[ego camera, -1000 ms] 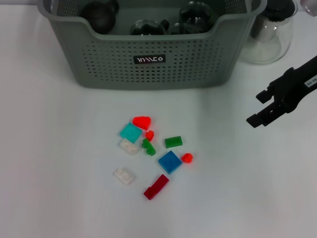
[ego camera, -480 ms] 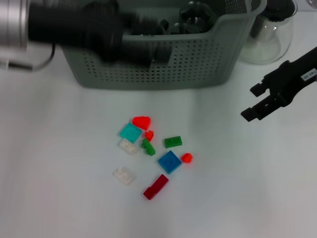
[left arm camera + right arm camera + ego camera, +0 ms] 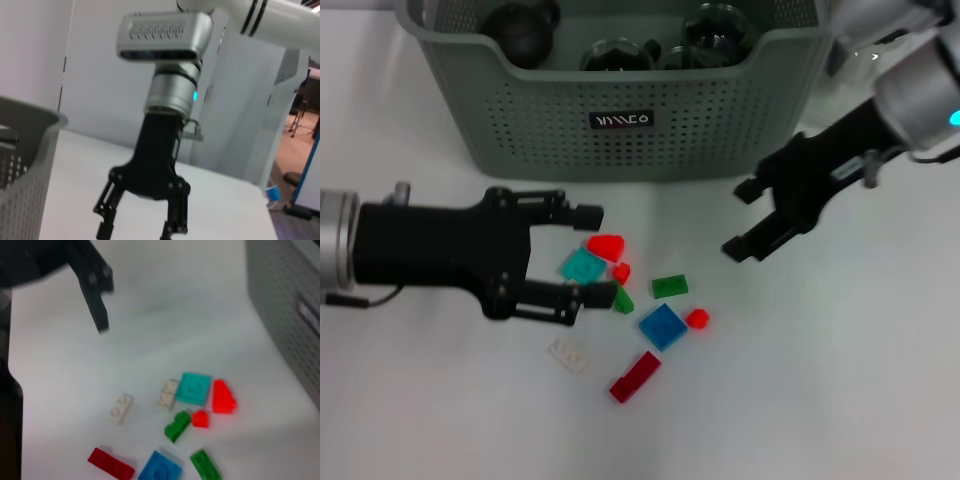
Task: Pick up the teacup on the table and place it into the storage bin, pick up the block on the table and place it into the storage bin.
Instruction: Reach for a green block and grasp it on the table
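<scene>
Several small blocks lie in a loose cluster on the white table, among them a teal block, a red block and a blue block. My left gripper reaches in from the left, open, its fingers well above the table. My right gripper hovers open to the right of the blocks; the left wrist view also shows this right gripper. The storage bin stands behind the blocks with glass and dark round vessels inside. No teacup shows on the table.
A clear glass jug stands behind the bin's right corner, partly hidden by my right arm. A white block and a dark red block lie nearest the front. In the right wrist view, the blocks spread below the bin wall.
My left arm swung from in front of the bin toward the front, its gripper now open high above the table. My right gripper moved left, toward the cluster.
</scene>
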